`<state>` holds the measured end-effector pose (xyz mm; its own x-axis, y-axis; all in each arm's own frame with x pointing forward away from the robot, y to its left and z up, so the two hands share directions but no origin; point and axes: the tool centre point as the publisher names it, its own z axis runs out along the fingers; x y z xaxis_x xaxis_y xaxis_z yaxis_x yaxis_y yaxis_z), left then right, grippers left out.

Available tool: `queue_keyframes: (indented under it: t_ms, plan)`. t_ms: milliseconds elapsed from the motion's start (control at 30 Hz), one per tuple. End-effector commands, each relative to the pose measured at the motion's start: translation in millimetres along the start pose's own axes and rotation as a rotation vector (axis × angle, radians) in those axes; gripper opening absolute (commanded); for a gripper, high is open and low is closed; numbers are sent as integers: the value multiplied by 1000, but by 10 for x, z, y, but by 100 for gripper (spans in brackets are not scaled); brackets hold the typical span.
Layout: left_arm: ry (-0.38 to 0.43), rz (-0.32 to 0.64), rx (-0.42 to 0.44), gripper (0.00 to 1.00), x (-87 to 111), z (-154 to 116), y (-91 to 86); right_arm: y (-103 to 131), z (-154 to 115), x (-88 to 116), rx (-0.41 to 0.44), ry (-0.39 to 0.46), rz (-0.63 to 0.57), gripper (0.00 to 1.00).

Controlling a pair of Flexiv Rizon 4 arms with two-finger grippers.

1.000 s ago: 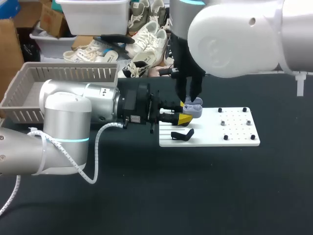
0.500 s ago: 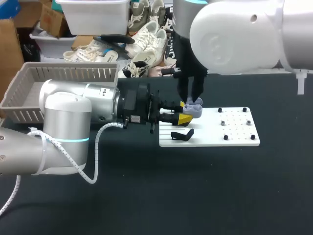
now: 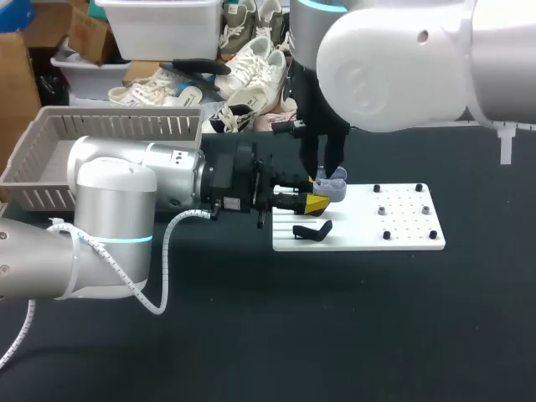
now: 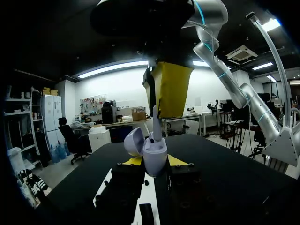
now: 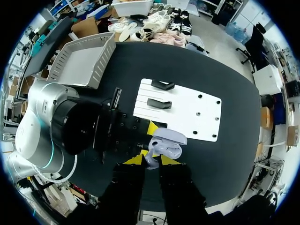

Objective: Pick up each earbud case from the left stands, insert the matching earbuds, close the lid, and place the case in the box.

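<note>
**Head view.** The left gripper (image 3: 317, 192) comes in level from the left. It is clamped on a lavender earbud case (image 3: 332, 188), held over the left end of a white board (image 3: 402, 226). The right gripper (image 3: 322, 166) hangs straight down above the case, with its fingertips just over it. A black stand (image 3: 311, 229) sits on the board close beside the case. The grey basket (image 3: 50, 159) lies well apart, behind the left arm.

**Left wrist view.** The case (image 4: 155, 154) stands upright between this gripper's yellow tips, pinched from both sides. Its lid (image 4: 133, 140) is thrown open to one side. The right gripper (image 4: 168, 93) sits directly above the case. A pale earbud (image 4: 155, 119) hangs from it with its stem vertical and its lower end at the mouth of the case. Whether the earbud already touches the seat inside cannot be told.

**Right wrist view.** This view looks down along the right gripper (image 5: 151, 160), whose fingers are closed on the earbud between their yellow tips. The open case (image 5: 165, 146) lies straight ahead of those tips. Its lid leans toward the board and away from the left arm. The left gripper's yellow tips (image 5: 152, 127) show on either side of the case. Two black stands (image 5: 158, 103) rest on the board beyond it.

The relation that matters is vertical. The earbud's long axis points down into the case directly beneath it, so the coming move looks like a short, straight descent by the right arm. The left arm would only need to hold the case steady.
</note>
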<state>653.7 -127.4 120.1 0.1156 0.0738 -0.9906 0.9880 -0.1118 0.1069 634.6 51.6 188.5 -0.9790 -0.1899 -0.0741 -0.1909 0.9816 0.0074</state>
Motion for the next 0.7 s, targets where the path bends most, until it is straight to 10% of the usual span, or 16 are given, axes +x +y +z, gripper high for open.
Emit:
queue_keyframes:
  t_ms: [33,700]
  plan:
    - [-1,1,-2,0,5,0,-3,7,5,-21,4,5,2,0]
    - [-1,1,-2,0,5,0,-3,-8,87,-54,14,18,9,0]
